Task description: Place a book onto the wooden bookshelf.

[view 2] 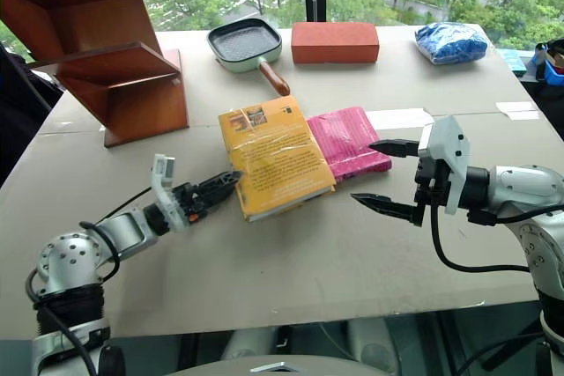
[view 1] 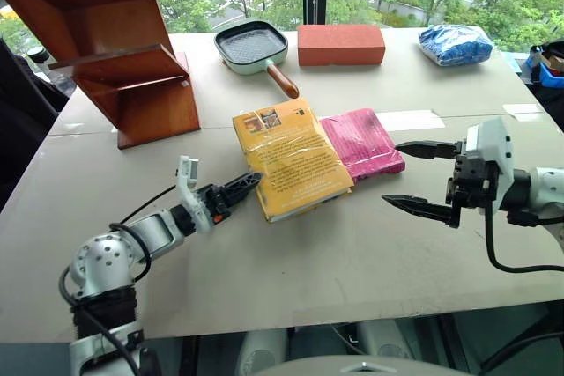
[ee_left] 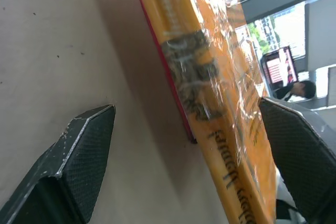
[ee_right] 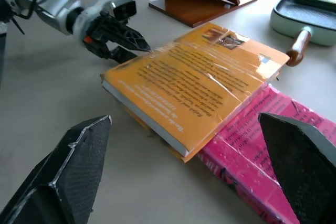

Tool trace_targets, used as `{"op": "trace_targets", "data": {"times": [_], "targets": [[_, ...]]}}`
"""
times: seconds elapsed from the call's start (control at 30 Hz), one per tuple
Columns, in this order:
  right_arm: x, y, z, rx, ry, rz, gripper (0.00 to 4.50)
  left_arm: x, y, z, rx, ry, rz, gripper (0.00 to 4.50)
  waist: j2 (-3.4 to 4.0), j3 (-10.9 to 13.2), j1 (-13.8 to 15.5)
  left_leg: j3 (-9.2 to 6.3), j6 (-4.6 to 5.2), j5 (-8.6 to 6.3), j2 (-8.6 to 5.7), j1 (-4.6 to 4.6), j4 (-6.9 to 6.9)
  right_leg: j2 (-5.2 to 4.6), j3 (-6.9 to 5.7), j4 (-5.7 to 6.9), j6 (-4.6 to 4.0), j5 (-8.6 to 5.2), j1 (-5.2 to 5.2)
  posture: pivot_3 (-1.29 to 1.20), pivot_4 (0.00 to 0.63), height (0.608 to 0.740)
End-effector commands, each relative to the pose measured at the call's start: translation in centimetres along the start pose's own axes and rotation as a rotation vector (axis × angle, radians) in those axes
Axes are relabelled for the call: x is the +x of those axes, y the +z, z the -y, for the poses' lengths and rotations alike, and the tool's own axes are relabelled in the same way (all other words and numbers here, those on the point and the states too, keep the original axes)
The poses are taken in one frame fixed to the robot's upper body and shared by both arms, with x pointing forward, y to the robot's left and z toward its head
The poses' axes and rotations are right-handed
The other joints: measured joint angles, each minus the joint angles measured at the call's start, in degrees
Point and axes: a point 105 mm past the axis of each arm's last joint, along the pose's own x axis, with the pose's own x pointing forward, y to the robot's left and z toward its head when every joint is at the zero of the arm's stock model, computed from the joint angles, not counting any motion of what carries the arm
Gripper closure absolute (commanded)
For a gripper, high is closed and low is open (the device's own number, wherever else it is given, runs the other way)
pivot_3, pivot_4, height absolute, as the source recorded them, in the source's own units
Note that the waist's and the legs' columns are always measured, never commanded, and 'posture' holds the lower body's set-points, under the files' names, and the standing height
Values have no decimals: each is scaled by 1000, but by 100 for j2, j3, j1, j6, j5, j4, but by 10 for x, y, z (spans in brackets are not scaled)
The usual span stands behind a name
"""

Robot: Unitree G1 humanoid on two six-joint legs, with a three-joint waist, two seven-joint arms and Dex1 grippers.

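Writing: the book's [view 1: 291, 158] yellow-orange cover carried a small picture near one corner and blocks of dark text, too small to read; the spine lettering in the left wrist view was blurred under the glossy wrap.
Book's place: it lay on top of the magenta-pink book [view 1: 363, 143], near the middle of the table.
Pink book: it showed lines of dark print, unreadable.
Left end effector [view 1: 245, 184]: fingers spread wide, tips at the yellow book's near-left edge, one finger low by the table and one above the cover; not closed on it.
Right end effector [view 1: 421, 178]: wide apart, hanging in the air to the right of both books, holding nothing.
Wooden bookshelf [view 1: 115, 37]: reddish-brown, slanted boards, standing at the table's far left corner, well apart from the book.
Table: pale beige, with white tape strips [view 1: 410, 120] beside the pink book.
Far edge: a pale green grill pan [view 1: 253, 47] with wooden handle, an orange-red brick block [view 1: 341, 44], a blue bag [view 1: 456, 44].
Room: large windows with green trees beyond.
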Motion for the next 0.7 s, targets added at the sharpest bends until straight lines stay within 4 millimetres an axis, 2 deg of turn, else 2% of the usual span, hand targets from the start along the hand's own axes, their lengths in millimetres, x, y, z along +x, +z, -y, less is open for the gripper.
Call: {"op": "trace_targets", "data": {"times": [0.03, 0.17, 0.3, 0.4, 0.5, 0.53, 0.6, 0.63, 0.67, 0.7], "targets": [[-4, 18, 0, -40, -59, 69, 56, 14, 1, -6, -90, -1, -24, 0, -7, -5, 42, 0, 0, 0, -1, -1, 1, 0, -1, 0, 0, 0, 1, 0, 150, 740], [-6, 15, -9, -5, -44, 69, 56, 34, 2, -7, -155, -31, -68, 0, -9, -7, 102, 4, 0, 0, -9, -5, 2, -5, -7, -3, -13, 7, 4, 0, 150, 740], [-10, 14, -8, -6, -72, 58, 56, 43, 7, -4, -187, -63, -76, 0, -8, -8, 112, 4, 0, 0, -17, -9, 2, -14, -14, -7, -13, 6, 8, 0, 150, 740], [-12, 14, -8, -8, -88, 52, 0, 43, 9, 2, -196, -103, -84, 820, -9, -8, 111, 1, 0, 1, -24, -8, 4, -19, -18, -6, -13, 5, 11, 0, 150, 740], [-11, 15, -8, -9, -95, 60, 0, 41, 13, 7, -203, -138, -75, 2077, -10, -8, 86, -2, 0, 1, -24, -13, 4, -19, -18, -9, -12, 6, 10, 0, 150, 740], [-11, 16, -8, -8, -95, 64, 0, 40, 14, 10, -197, -148, -72, 2660, -10, -7, 84, -5, 0, 1, -23, -13, 4, -20, -18, -10, -11, 5, 10, 0, 150, 740], [-10, 18, -8, -2, -95, 74, 0, 37, 16, 15, -184, -168, -63, 3543, -10, -7, 79, -14, 0, 1, -23, -13, 4, -21, -18, -10, -9, 4, 10, 0, 150, 740], [-9, 19, -7, 3, -97, 82, 0, 36, 19, 18, -170, -174, -50, 3841, -11, -7, 78, -16, 0, 1, -23, -13, 4, -22, -18, -11, -8, 4, 10, 0, 150, 740], [-9, 19, -6, 7, -98, 88, 0, 35, 21, 20, -162, -177, -41, 3906, -11, -6, 77, -18, 0, 1, -22, -15, 4, -22, -18, -12, -8, 4, 10, 0, 150, 740], [-10, 22, -3, 24, -107, 117, 0, 31, 32, 33, -85, -206, -2, 3908, -13, -5, 77, -19, 0, 1, -22, -15, 4, -23, -17, -12, -8, 4, 10, 0, 150, 740]]}}
